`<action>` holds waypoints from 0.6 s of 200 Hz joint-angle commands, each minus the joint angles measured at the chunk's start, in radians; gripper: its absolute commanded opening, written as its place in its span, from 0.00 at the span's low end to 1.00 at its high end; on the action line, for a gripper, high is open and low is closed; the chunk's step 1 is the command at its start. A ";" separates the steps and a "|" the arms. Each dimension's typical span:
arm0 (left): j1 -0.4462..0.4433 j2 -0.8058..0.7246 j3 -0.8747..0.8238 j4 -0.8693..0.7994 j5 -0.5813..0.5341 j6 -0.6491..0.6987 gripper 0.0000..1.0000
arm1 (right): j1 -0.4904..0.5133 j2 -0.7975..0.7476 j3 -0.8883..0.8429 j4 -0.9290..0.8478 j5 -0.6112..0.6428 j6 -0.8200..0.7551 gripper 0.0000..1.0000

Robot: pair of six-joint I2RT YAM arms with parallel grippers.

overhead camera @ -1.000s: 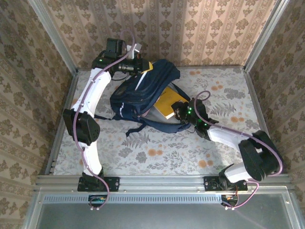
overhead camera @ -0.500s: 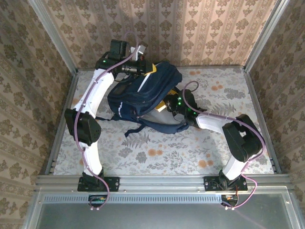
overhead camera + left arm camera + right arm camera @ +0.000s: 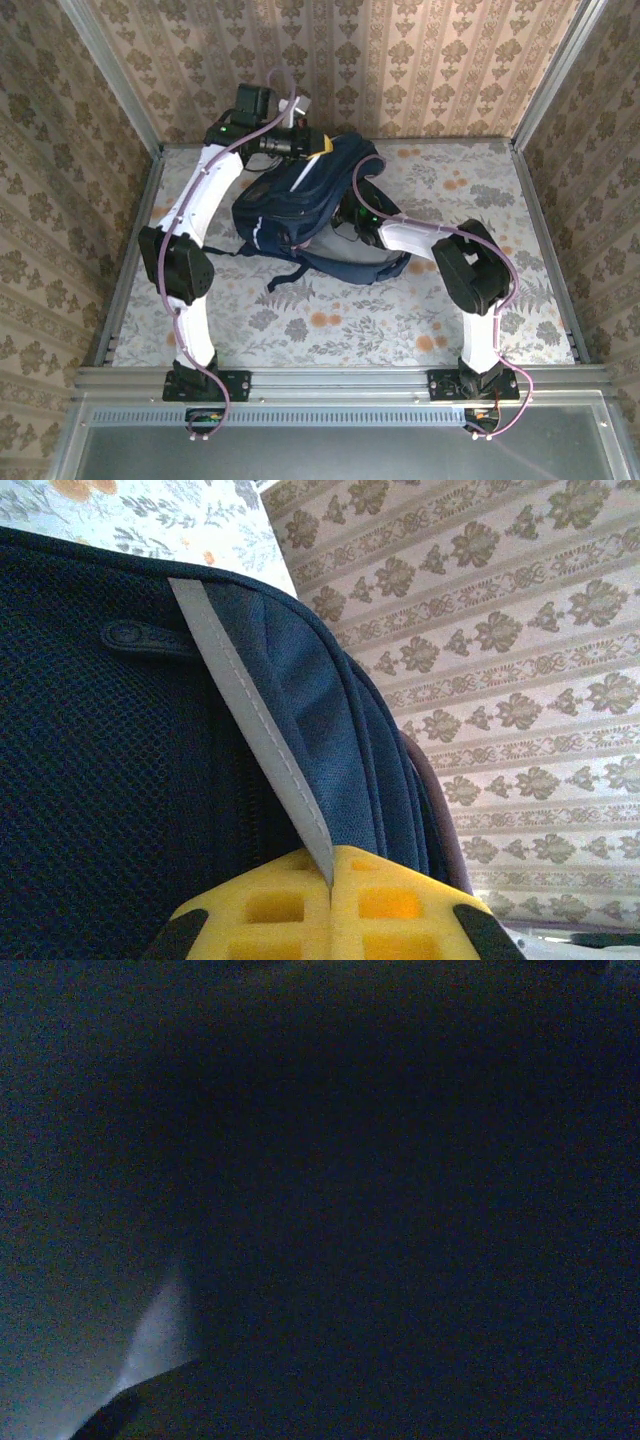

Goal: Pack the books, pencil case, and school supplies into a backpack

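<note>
The navy backpack [image 3: 300,205] lies in the middle of the table with its mouth toward the right. My left gripper [image 3: 320,148] is at its far top edge. In the left wrist view the yellow fingertips [image 3: 390,900] are shut on a grey trim strip [image 3: 250,730] of the backpack [image 3: 110,770], holding that edge up. My right arm [image 3: 415,238] reaches leftward into the backpack's mouth, and its gripper is hidden inside. The right wrist view is nearly black, with one pale patch of fabric [image 3: 160,1335]. The books, pencil case and supplies are out of sight.
Dark straps [image 3: 285,272] trail from the backpack toward the near side of the floral tablecloth [image 3: 330,320]. Patterned walls close in the left, back and right, with a metal rail [image 3: 340,380] along the near edge.
My right gripper, which held the yellow book at the backpack's mouth, has pushed left into the backpack; book and gripper are now hidden. The left gripper kept the top edge lifted.
</note>
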 commanded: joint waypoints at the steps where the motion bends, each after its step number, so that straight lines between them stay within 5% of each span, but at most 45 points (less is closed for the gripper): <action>1: 0.014 -0.054 0.044 0.165 0.123 -0.037 0.00 | 0.010 0.031 0.058 0.000 0.010 -0.047 0.42; 28: 0.041 -0.064 0.010 0.165 0.108 -0.035 0.00 | 0.008 -0.048 0.025 -0.053 0.008 -0.177 0.62; 120: 0.053 -0.033 0.004 0.101 0.056 0.010 0.00 | 0.018 -0.468 -0.324 -0.170 0.046 -0.530 0.71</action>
